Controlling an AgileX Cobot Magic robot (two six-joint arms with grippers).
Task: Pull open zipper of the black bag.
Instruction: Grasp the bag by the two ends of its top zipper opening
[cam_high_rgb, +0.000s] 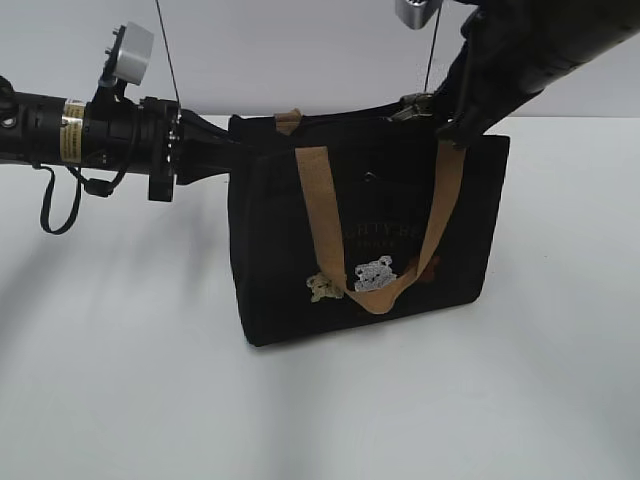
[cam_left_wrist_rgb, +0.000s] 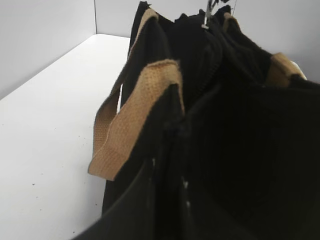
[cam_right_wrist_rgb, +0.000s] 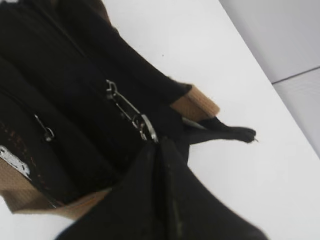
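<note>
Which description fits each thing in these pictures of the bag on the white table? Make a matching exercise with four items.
Column one:
1. black bag
2. tan handle
3. left tool
4. right tool

Column two:
A. closed on the silver zipper pull at the bag's top right
B. loops down over the front face
C. stands upright on the table
D. gripping the bag's upper left edge

Pairs: 1-C, 2-B, 3-D, 4-A
</note>
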